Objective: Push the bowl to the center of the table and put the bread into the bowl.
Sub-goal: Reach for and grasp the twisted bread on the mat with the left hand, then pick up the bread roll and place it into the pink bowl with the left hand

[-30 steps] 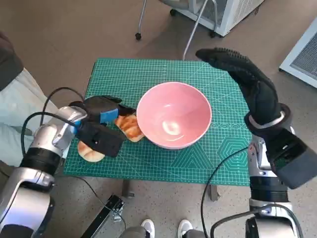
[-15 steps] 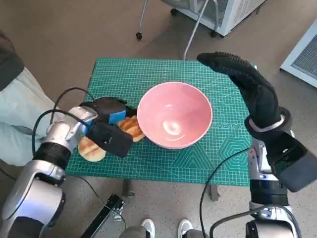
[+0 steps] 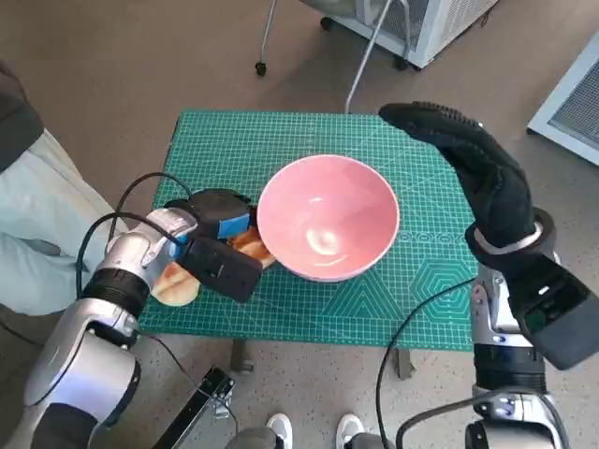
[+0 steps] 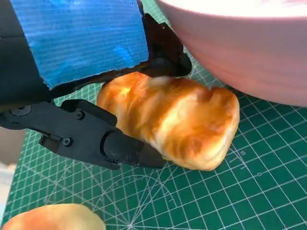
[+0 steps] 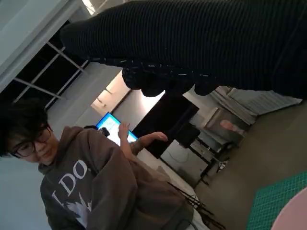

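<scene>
Nearest me, at about eight o'clock on the green cutting mat [image 3: 309, 309], lies a pale round bun [image 3: 174, 283], partly under my left forearm and apart from everything I touch. Just beyond it my left hand [image 3: 217, 217] reaches toward three o'clock, its blue-taped back up, and its black fingers [image 4: 103, 139] bracket a golden, glazed bread roll [image 4: 177, 124] that lies on the mat; one finger presses along the roll's side, another part of the hand touches its far end, so the hand is closed about the roll, though I cannot tell from here how firmly it grips. The roll sits right beside the wall of the pink bowl [image 3: 328, 217], at the bowl's nine o'clock, seemingly touching or nearly so. The bowl stands upright near the middle of the mat, with nothing in it. My right hand [image 3: 468, 159], in its black knitted glove, hovers at two o'clock, above the mat's far right corner, fingers stretched out flat and holding nothing. Farther off, the right wrist view shows a person [image 5: 91, 187] in a grey hooded sweatshirt.
</scene>
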You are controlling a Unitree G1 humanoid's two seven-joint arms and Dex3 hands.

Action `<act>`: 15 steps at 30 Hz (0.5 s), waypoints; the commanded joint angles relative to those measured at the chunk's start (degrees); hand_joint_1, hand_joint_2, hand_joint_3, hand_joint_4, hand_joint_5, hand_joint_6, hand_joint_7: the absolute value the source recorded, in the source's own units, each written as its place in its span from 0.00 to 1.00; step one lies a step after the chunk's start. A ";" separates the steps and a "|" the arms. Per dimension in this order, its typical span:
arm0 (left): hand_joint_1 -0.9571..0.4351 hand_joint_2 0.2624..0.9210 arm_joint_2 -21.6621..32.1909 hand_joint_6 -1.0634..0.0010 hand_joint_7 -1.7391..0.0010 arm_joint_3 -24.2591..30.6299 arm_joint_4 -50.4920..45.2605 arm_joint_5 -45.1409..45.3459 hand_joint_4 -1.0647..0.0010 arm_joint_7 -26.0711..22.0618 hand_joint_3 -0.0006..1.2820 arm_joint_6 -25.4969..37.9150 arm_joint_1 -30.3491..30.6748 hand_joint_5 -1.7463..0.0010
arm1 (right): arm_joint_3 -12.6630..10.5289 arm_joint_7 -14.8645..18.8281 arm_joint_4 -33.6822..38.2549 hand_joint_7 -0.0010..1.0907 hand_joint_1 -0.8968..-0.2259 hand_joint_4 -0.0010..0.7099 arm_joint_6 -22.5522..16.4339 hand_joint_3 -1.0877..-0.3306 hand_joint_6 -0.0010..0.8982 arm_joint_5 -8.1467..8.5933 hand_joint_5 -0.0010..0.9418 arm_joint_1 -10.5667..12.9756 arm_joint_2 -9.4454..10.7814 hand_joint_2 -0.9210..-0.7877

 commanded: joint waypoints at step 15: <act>0.69 1.00 12.97 0.47 0.25 10.81 -6.88 -8.08 0.47 2.28 0.12 0.06 2.65 0.29 | -0.69 0.36 -0.03 0.75 0.31 0.35 0.16 0.40 0.00 1.44 0.05 2.24 -0.49 0.00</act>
